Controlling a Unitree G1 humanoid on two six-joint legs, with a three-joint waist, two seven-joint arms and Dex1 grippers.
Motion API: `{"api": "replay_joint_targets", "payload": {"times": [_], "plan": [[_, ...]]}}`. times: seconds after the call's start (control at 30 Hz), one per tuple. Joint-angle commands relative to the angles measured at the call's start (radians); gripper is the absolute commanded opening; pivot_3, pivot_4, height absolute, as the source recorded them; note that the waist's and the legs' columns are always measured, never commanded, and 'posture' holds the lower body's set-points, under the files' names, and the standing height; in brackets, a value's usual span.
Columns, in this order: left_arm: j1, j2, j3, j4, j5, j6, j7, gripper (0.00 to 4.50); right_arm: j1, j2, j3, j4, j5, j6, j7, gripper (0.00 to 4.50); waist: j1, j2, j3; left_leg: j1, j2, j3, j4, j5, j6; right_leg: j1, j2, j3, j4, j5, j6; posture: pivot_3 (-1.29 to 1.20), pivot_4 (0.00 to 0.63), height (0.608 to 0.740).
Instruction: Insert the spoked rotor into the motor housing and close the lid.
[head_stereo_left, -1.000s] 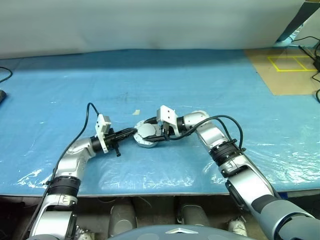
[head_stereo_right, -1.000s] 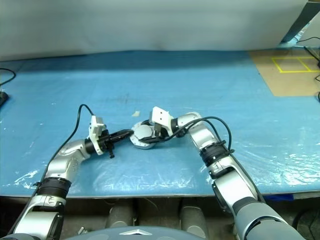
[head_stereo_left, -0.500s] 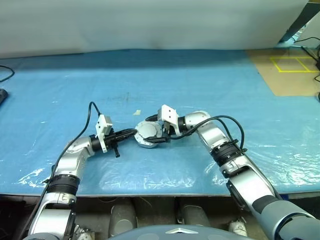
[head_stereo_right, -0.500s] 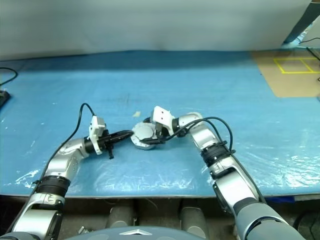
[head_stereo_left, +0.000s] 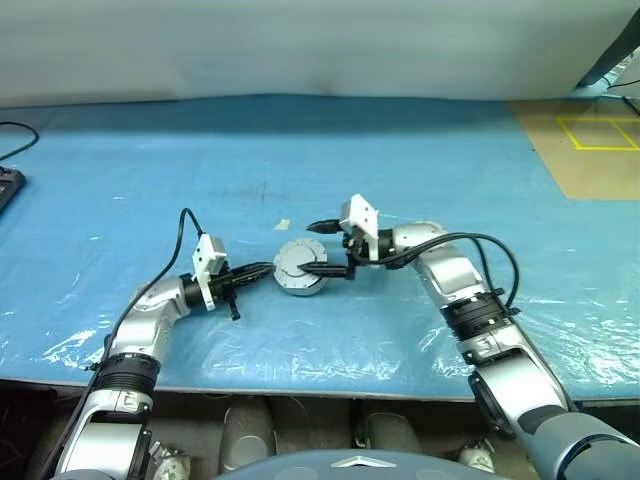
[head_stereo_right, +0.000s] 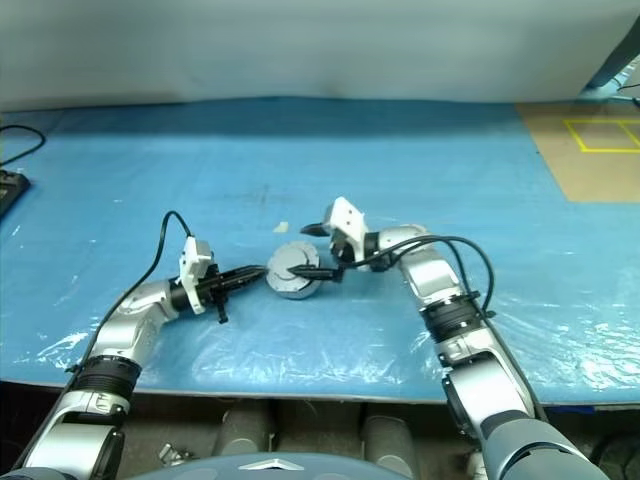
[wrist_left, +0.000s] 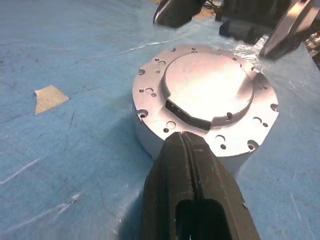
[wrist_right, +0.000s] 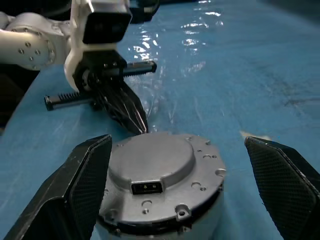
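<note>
The motor housing (head_stereo_left: 300, 283) sits on the blue table with the lid (wrist_left: 207, 92) lying flat on top of it, plain grey side up. The spoked rotor is hidden. My left gripper (head_stereo_left: 268, 268) is shut and empty, lying level, with its tip (wrist_left: 185, 137) against the housing's left side. My right gripper (head_stereo_left: 310, 249) is open wide just right of the housing and a little above it. One of its fingers reaches over the lid and the other stands higher, and neither holds anything. The right wrist view shows its fingers (wrist_right: 75, 190) spread on either side of the lid (wrist_right: 150, 157).
A small scrap of tan tape (head_stereo_left: 283, 224) lies on the blue sheet (head_stereo_left: 150, 170) just behind the housing. A brown board with yellow markings (head_stereo_left: 590, 150) is at the far right. A dark object (head_stereo_left: 8, 182) lies at the far left edge.
My right gripper has opened wider and lifted up and to the right, off the lid. The left gripper has stayed at the housing's side. The camera view has shifted slightly.
</note>
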Motion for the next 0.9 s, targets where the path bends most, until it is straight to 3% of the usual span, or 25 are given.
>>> {"api": "replay_joint_targets", "payload": {"times": [0.03, 0.2, 0.57, 0.9], "plan": [[0.013, -0.006, -0.025, 0.02, 0.025, 0.01, 0.0, 0.0, 0.023, -0.018, -0.043, -0.1, 0.079, 0.055, 0.015, 4.48, 0.001, 0.0, 0.0, 0.0, 0.0, 0.0, 0.0, 0.0, 0.0, 0.0, 0.0, 0.0, 0.0, 0.0, 0.0, 0.0, 0.15, 0.74], [0.001, -0.016, -0.021, 0.019, 0.021, 0.008, 0.01, 0.0, 0.06, -0.045, -0.065, -0.139, 0.111, 0.119, -0.009, 4.48, 0.008, 0.0, 0.0, 0.0, 0.0, 0.0, 0.0, 0.0, 0.0, 0.0, 0.0, 0.0, 0.0, 0.0, 0.0, 0.0, 0.15, 0.74], [-0.02, -0.018, -0.011, 0.044, 0.024, -0.014, 0.014, 0.0, 0.098, -0.053, -0.203, -0.105, 0.284, 0.54, -0.156, 4.48, 0.013, 0.0, 0.0, 0.0, 0.0, 0.0, 0.0, 0.0, -0.001, 0.0, 0.0, 0.0, 0.001, 0.0, 0.0, 0.0, 0.15, 0.74], [-0.029, -0.021, -0.01, 0.068, 0.026, -0.037, 0.012, 0.0, 0.088, -0.003, -0.287, -0.03, 0.408, 0.796, -0.233, 4.48, 0.013, 0.0, 0.0, 0.001, 0.0, 0.0, 0.001, 0.0, -0.001, 0.0, 0.0, -0.001, 0.001, 0.0, 0.0, 0.0, 0.15, 0.74]]}}
